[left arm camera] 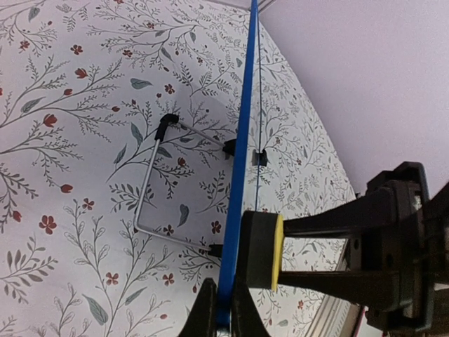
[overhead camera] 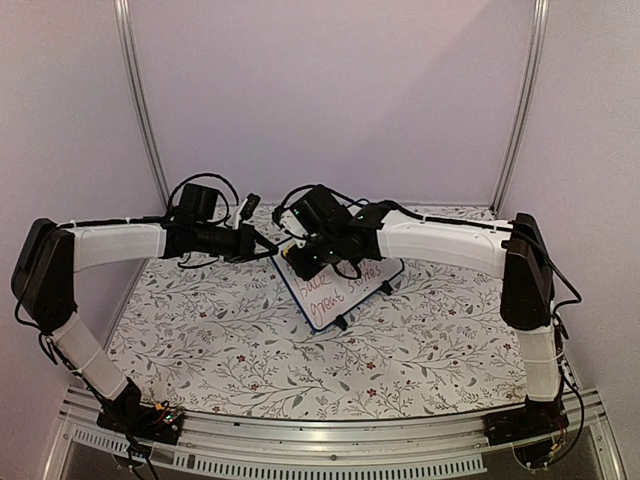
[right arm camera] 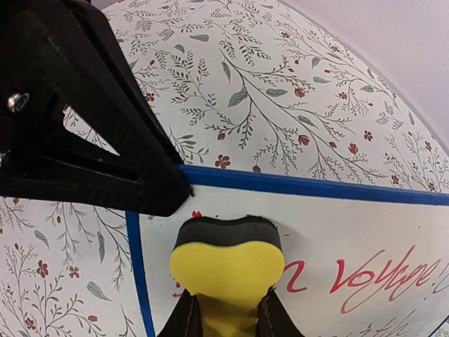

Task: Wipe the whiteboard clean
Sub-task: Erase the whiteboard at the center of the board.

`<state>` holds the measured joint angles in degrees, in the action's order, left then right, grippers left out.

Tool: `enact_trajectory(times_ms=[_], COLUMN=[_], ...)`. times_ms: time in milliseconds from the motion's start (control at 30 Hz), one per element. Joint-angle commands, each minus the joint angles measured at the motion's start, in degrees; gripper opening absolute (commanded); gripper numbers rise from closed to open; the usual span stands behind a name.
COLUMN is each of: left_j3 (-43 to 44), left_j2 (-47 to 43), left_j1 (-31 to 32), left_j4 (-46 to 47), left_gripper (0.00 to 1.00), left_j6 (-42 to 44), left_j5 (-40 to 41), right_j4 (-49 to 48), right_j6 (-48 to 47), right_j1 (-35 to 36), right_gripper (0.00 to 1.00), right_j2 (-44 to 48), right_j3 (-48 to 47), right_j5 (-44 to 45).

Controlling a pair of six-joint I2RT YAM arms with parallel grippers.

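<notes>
- Left jaws are clamped shut on the blue rim of the whiteboard [overhead camera: 350, 292], at the corner nearest them. The board stands tilted on its wire stand [left arm camera: 165, 123], which sits behind the board face. I would hold this pinch firm so wiping cannot push the board back or slide it.
- Right jaws, just beside the left pair, are closed on the yellow sponge eraser [right arm camera: 226, 263]. Its dark felt face is pressed against the board.
- Red writing [right arm camera: 379, 277] runs off to the right of the right jaws, with more lines below, so I judge the erasing barely begun.
- My plan is flat felt, light even pressure, and overlapping strokes rightward away from the pinched corner.
- The surface [overhead camera: 220, 345] under both jaws wears a floral cloth, which may let the feet slip.
- Beyond the jaws rises a plain pale wall [overhead camera: 330, 100], with a metal upright [overhead camera: 140, 110] on either side.
</notes>
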<state>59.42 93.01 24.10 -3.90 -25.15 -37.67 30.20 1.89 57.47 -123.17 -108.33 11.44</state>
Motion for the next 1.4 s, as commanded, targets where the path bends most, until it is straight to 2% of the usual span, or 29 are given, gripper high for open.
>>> enact_trajectory(times_ms=[0,267,500,900,1367], left_j3=[1.0,1.0,1.0,1.0,1.1], left_j2=[-1.2,-1.2,-1.2,-0.5,-1.3], left_j1=[0.0,0.1,0.0,-0.1,-0.2], left_j4=[0.3,0.3,0.3,0.8,0.4], left_gripper=[0.04,0.04,0.04,0.04,0.04], left_j6=[-1.0,-0.9,-0.9,-1.5,-1.1], left_j5=[-0.9,-0.9,-0.9,-2.3,-1.7], right_j4=[1.2,1.2,-1.5,0.5,0.5], right_j6=[2.2,3.9,2.6,1.1,0.4], right_j1=[-2.3,-3.4,-2.4,-0.9,-0.3], right_gripper=[0.2,0.2,0.2,0.2,0.2], right_j2=[-0.6,0.1,1.4,-1.1,-1.9], right_j3=[1.7,2.8,4.6,-1.1,-2.1], right_j5=[3.2,2.5,-3.6,-0.5,-1.3])
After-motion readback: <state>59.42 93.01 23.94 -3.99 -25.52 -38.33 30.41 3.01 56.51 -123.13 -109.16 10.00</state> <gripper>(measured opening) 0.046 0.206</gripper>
